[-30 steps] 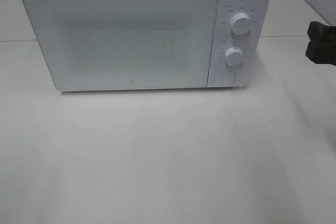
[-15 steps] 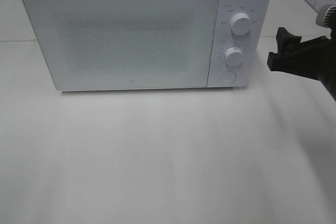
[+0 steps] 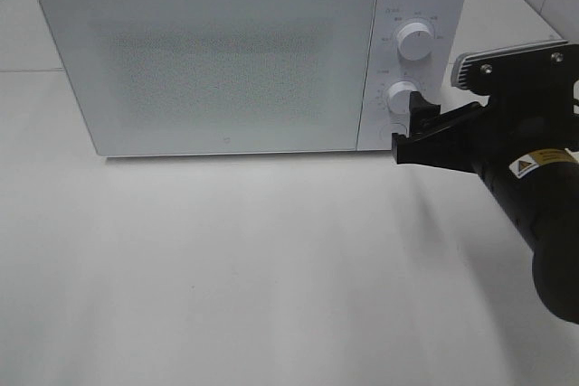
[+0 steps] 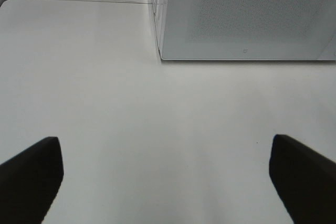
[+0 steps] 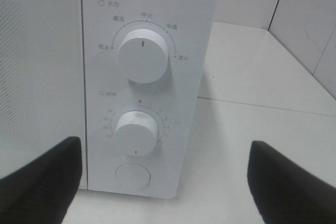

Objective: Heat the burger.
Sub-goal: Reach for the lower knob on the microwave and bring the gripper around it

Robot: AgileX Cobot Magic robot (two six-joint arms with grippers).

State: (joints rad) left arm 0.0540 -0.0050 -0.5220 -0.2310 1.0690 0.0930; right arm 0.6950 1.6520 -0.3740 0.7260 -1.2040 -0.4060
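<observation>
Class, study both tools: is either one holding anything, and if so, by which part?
Nothing is held. The left tool hangs open over the table. The right tool stands open before the microwave, facing its lower dial, not closed on it.

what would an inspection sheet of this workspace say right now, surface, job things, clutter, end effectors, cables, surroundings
surface: white tabletop, no marks seen
job's things: burger not seen in any view; white microwave stands with its door shut, with upper knob, lower knob and round button on its panel
clutter: nothing seen
grippers: right end effector open, empty, close in front of the lower knob and round button, contact cannot be told; left end effector open, empty, above the tabletop in front of the microwave
cables: nothing seen
surroundings: tiled wall behind the table on the right
</observation>
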